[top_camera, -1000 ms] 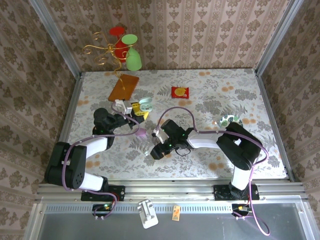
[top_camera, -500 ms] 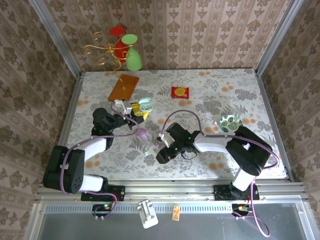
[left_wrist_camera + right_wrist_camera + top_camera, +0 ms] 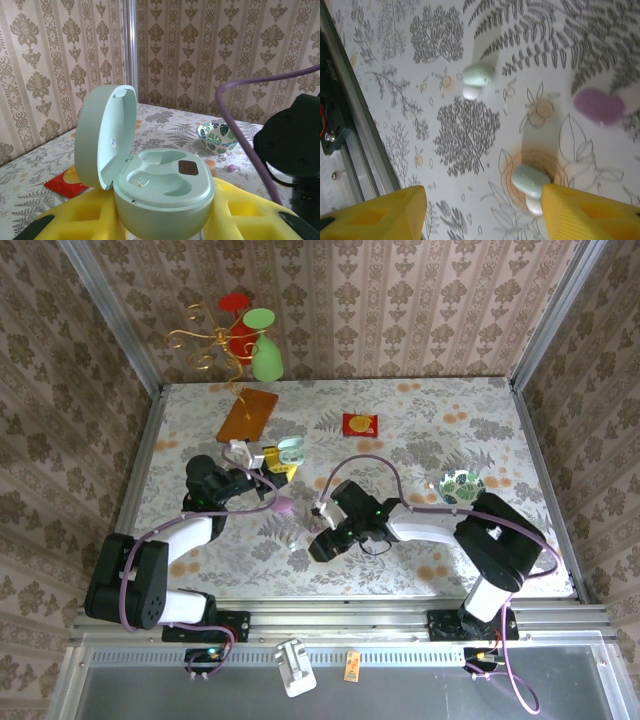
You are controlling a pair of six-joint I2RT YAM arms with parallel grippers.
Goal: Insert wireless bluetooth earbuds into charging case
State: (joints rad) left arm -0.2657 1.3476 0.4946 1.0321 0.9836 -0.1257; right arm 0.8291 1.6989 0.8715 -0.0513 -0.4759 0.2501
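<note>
My left gripper (image 3: 165, 235) is shut on the mint-green charging case (image 3: 162, 192), which sits between its yellow fingers (image 3: 240, 212). The lid (image 3: 102, 135) stands open to the left and both wells look empty. In the top view the case (image 3: 291, 448) is at the left gripper (image 3: 276, 462). Two earbuds lie on the table, each mint green with a white tip: one (image 3: 477, 77) farther off, one (image 3: 530, 182) just inside the right finger (image 3: 590, 215). My right gripper (image 3: 482, 200) hangs open over the table (image 3: 303, 536), not touching either earbud.
A purple pebble-shaped thing (image 3: 599, 106) lies beside the earbuds (image 3: 284, 506). Farther back are an orange tray (image 3: 247, 415), a red packet (image 3: 360, 424), a patterned bowl (image 3: 461, 482) and a wire stand with cups (image 3: 240, 340). The table's metal rail (image 3: 350, 135) runs close on the left.
The right arm shifted a little right and then back left over the earbuds, its jaws narrowing slightly. The left arm and case stayed still.
</note>
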